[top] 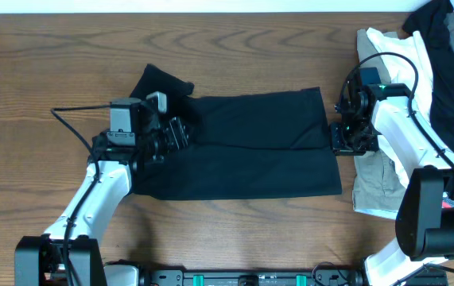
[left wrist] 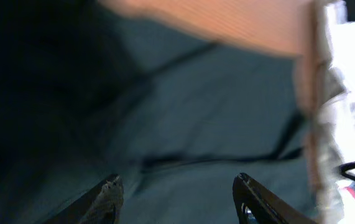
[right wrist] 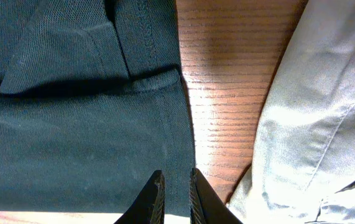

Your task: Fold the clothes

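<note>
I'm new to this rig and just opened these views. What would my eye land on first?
The black polo shirt, partly folded across the middle of the wooden table, dominates. The left gripper stands open over its left end, while the right gripper hovers nearly closed over its right edge. Pale garments lie heaped at the far right.

Black polo shirt point(top: 250, 147), flat, partly folded

polo shirt point(left wrist: 183, 124) blurred, beige garment point(right wrist: 314, 112) cut off at edge
</note>
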### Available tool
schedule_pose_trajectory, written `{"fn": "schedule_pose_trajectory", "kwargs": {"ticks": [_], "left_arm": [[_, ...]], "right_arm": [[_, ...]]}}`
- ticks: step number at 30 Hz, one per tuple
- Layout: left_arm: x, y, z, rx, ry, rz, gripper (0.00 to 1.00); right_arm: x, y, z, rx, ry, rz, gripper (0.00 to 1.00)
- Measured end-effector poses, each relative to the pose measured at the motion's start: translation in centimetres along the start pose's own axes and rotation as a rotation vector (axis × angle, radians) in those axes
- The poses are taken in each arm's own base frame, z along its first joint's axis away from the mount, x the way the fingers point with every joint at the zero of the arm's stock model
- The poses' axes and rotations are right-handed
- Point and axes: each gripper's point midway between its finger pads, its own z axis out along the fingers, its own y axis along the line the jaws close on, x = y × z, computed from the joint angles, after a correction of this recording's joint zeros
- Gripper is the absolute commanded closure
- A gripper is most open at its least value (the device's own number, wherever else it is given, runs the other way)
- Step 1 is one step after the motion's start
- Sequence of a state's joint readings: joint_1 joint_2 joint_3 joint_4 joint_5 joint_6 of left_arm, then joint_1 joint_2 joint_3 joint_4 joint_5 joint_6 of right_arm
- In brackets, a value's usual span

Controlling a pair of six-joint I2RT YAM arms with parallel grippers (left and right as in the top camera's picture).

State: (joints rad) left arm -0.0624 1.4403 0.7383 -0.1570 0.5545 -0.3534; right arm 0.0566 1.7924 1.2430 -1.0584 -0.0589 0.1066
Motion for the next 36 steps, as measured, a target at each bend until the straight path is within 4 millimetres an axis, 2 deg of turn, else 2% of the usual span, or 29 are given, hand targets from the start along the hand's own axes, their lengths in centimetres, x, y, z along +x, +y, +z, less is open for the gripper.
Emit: {"fn": "schedule_pose_trajectory", "kwargs": {"ticks": [5,8,15,18,20,24,25,27,29,30,31,36], "left_arm": [[3.7,4.8,-0.8,-0.247,0.119,-0.066,0.47],[4.4,6.5,-1.4,-0.348,0.134,-0.063,0.47],[4.2,8.0,-1.8,-0.435,0.121,-0.054,0.48],[5.0,8.9,-1.4,-0.465,0.155,-0.066,0.48],[5.8,9.7,-1.0,-0.488,0.194,-0.079,0.52],[6.0,9.9,-0.8,-0.493,0.207,-0.078,0.53],[6.0,9.8,-0.9,-0.49,0.207,-0.074,0.53],[5.8,9.4,-1.1,-0.474,0.204,-0.05,0.4],[4.7,8.4,-1.6,-0.446,0.17,-0.014,0.23],[3.4,7.5,-2.0,-0.425,0.131,0.016,0.2],[2.2,6.7,-2.4,-0.408,0.096,0.045,0.19],[-6.6,1.9,-5.8,-0.336,-0.117,0.15,0.18]], "right_arm": [[0.0,0.0,0.0,0.0,-0.001,0.0,0.86],[-0.1,0.0,0.0,-0.001,-0.006,-0.001,0.86],[-0.3,0.0,0.0,-0.001,-0.011,-0.001,0.86],[-0.3,0.0,0.0,-0.001,-0.011,-0.002,0.83],[-0.3,0.0,0.0,-0.001,-0.013,-0.003,0.84],[-0.8,0.1,0.0,-0.004,-0.034,-0.008,0.84],[-0.9,0.1,0.0,-0.004,-0.038,-0.008,0.84],[-1.4,0.2,0.0,-0.007,-0.057,-0.012,0.79],[-2.0,0.2,-0.1,-0.009,-0.08,-0.014,0.7],[-2.2,0.3,-0.1,-0.013,-0.087,-0.015,0.64],[-2.3,0.4,-0.1,-0.02,-0.094,-0.018,0.6],[-2.4,1.3,-0.2,-0.073,-0.098,-0.022,0.57]]}}
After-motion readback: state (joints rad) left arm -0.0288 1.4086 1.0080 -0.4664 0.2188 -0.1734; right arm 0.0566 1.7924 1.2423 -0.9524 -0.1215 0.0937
